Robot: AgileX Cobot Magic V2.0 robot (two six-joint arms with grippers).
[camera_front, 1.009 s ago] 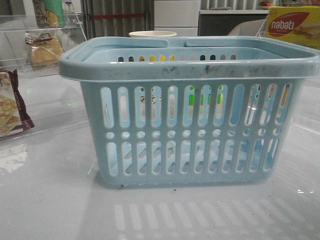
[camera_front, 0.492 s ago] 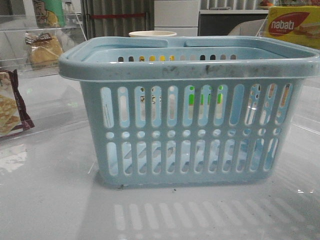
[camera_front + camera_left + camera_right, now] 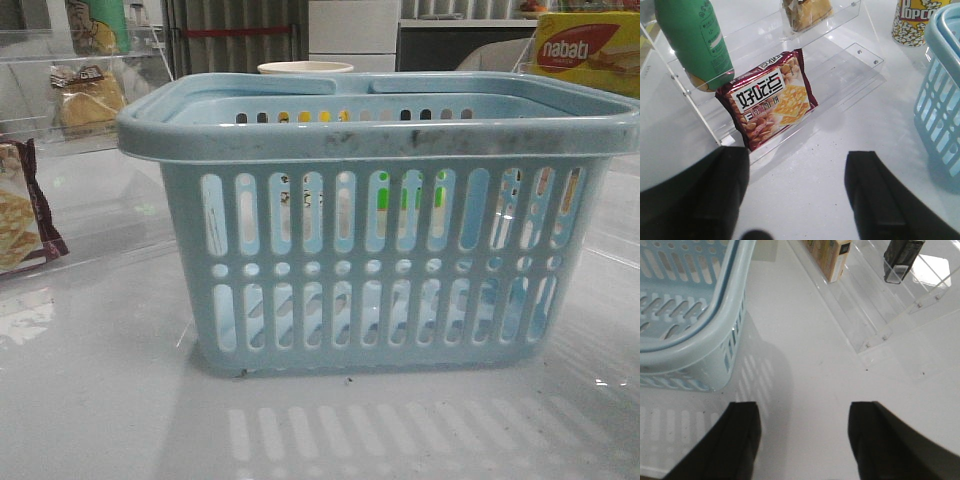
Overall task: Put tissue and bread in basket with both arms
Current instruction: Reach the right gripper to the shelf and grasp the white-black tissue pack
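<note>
The light-blue slotted basket [image 3: 380,225] stands in the middle of the table, empty as far as its slots show. The bread [image 3: 88,100], golden-brown in a clear bag, sits on a clear acrylic shelf at the far left; its bag [image 3: 806,12] also shows beyond my left gripper [image 3: 797,157]. That gripper hangs open over bare table in front of the shelf, with the basket [image 3: 942,95] off to its side. The tissue [image 3: 902,257], a dark block, stands on another acrylic shelf. My right gripper [image 3: 802,410] is open over bare table between the basket's corner [image 3: 700,335] and that shelf.
A maroon-edged cracker packet [image 3: 767,97] leans on the left shelf's lower step, under a green package [image 3: 692,42]. A popcorn cup [image 3: 912,20] stands behind the basket. A yellow box [image 3: 832,255] sits near the tissue. A Nabati box [image 3: 585,50] is far right.
</note>
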